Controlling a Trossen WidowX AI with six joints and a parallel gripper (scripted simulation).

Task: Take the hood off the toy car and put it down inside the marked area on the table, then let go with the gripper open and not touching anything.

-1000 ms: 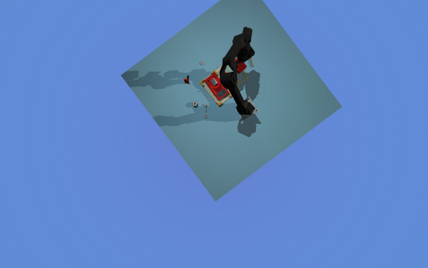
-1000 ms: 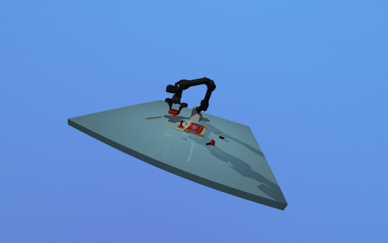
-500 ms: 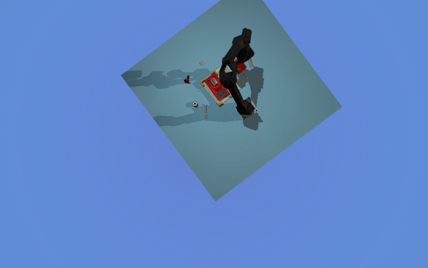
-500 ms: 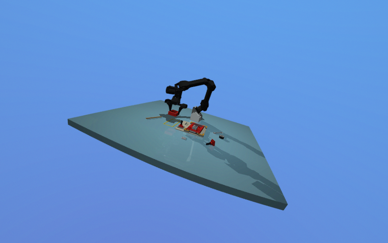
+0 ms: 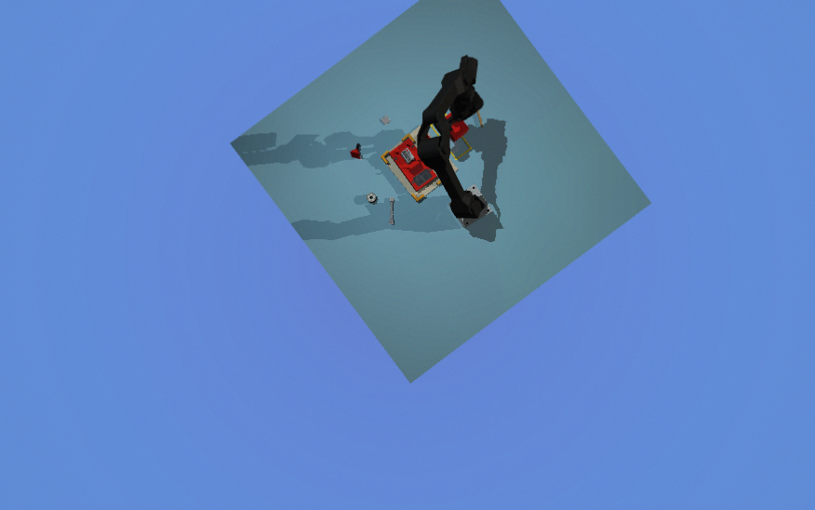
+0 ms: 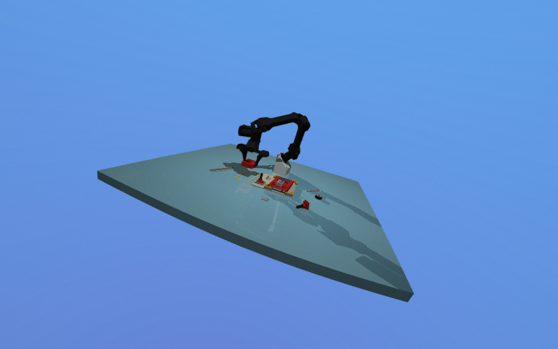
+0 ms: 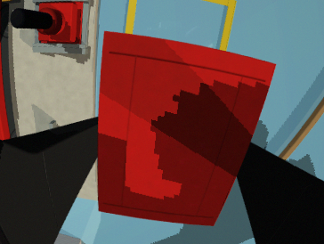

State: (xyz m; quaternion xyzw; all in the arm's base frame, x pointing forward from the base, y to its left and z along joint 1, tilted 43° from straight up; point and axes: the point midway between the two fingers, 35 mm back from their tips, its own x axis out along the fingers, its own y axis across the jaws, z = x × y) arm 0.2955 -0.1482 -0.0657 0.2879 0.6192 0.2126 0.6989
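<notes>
The red hood (image 5: pixel 458 129) (image 6: pixel 248 163) (image 7: pixel 178 116) is held in the air, a little above the table. My gripper (image 6: pixel 250 162) (image 7: pixel 172 136) is shut on it, one black finger at each long side. The marked area (image 5: pixel 463 154) (image 6: pixel 240 179) (image 7: pixel 130 18) is a yellow outline on the table, beside the beige base. In the wrist view the hood covers part of the outline. The red toy car (image 5: pixel 420 163) (image 6: pixel 288 186) sits on that base between yellow corner pieces. In the top view the arm hides the gripper's fingers.
A red block with a black lever (image 6: pixel 260 180) (image 7: pixel 58 22) stands on the base near the marked area. A wooden strip (image 6: pixel 220 169) (image 7: pixel 307 127) lies beyond the area. A wheel (image 5: pixel 371 195) (image 6: pixel 318 197), a wrench (image 5: pixel 392 211) and another red piece (image 5: pixel 355 153) (image 6: pixel 305 204) lie around the base.
</notes>
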